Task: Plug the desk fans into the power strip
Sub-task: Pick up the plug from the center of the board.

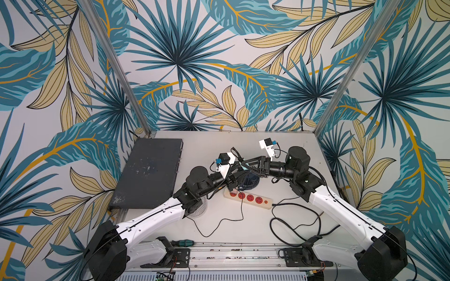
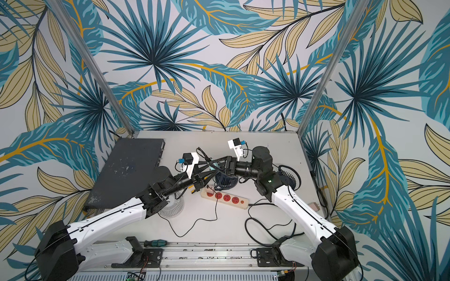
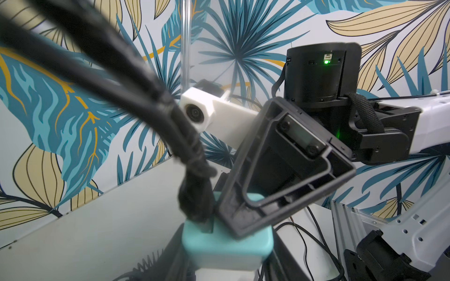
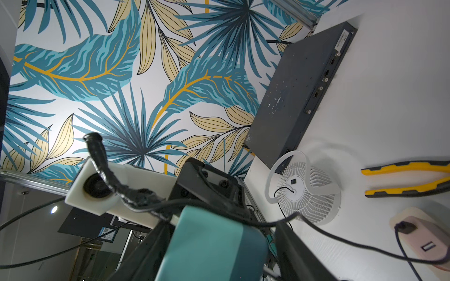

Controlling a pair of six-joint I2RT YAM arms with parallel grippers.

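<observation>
Claws meet above the middle of the worktop (image 1: 209, 146). The right claw (image 1: 244, 166), part open, pinches a teal plug block (image 3: 224, 245) that a taped black cable (image 3: 151, 97) enters. The left claw (image 1: 239, 171) has a finger close on either side of the same block; whether it grips cannot be told. The power strip (image 1: 248, 198) lies flat near the worktop's middle, just in front of the dark blue fan (image 1: 249, 181).

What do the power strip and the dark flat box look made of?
Power strip: probably moulded plastic, going by its smooth, rounded matte cream body and red socket faces. Dark flat box: likely painted sheet metal in matte grey, since chipped, scuffed paint and edge ports suggest it.
</observation>
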